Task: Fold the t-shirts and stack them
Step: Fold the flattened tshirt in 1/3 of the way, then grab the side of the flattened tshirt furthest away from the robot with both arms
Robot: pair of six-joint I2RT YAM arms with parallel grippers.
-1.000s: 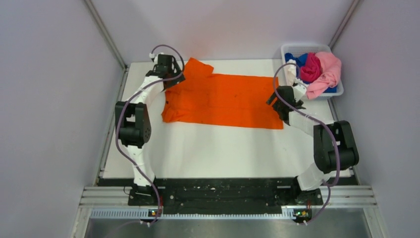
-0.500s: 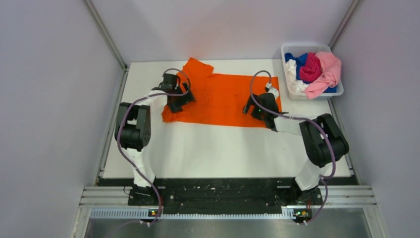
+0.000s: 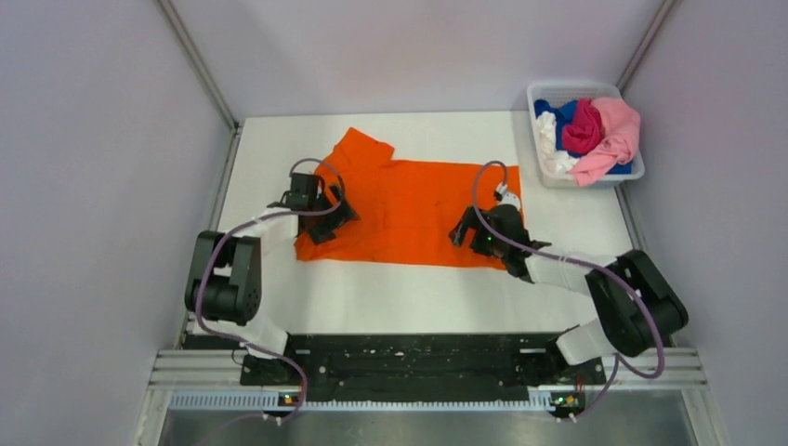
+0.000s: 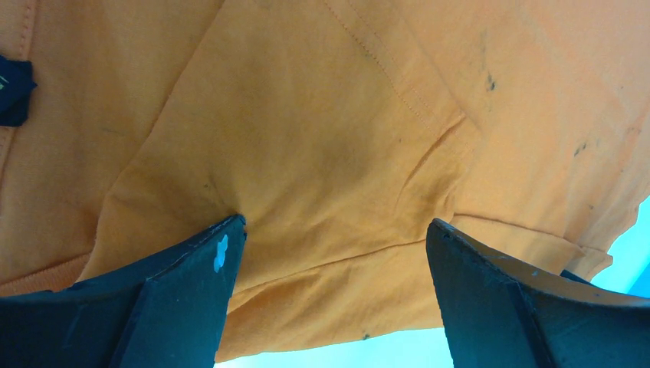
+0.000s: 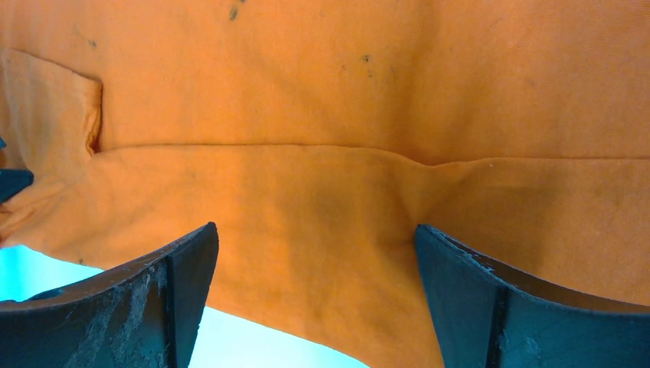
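A bright orange t-shirt lies spread flat on the white table, one sleeve pointing to the far left. My left gripper is open, its fingertips resting on the cloth by the shirt's near left corner; the left wrist view shows orange cloth between the spread fingers. My right gripper is open on the shirt's near right part; the right wrist view shows its fingertips inside the hem. Pink, magenta, blue and white shirts lie bunched in the bin.
The white plastic bin stands at the far right corner of the table. Grey walls enclose the table on the left, the right and the back. The black base rail runs along the near edge.
Both grippers have moved from the shirt's far and right side toward its near edge. The orange shirt has slid a little nearer to the arm bases.
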